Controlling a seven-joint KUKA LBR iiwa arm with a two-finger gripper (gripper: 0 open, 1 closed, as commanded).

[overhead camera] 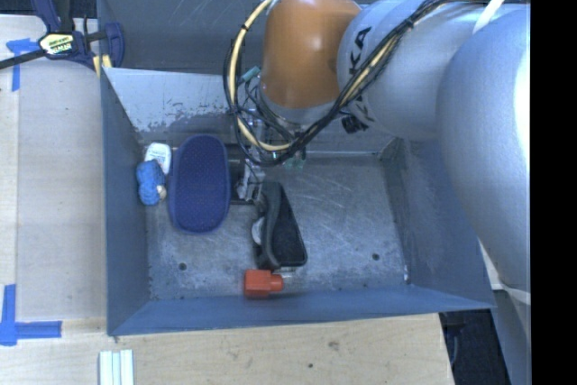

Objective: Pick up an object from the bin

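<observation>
**Gripper low in bin, nothing yet raised**

Camera view — the gripper [246,185] is seen low at the back of the grey metal bin [352,212], just beside the right edge of a dark blue oval padded case [200,183]. Whether it is released or clenched cannot be told. Nothing is seen lifted, so the grasp and the raising are judged not yet done. The case lies flat, left of centre, its long axis running from back wall to front.

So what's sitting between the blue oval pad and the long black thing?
The camera view shows the end effector down between the blue oval pad and the long black thing.
</observation>
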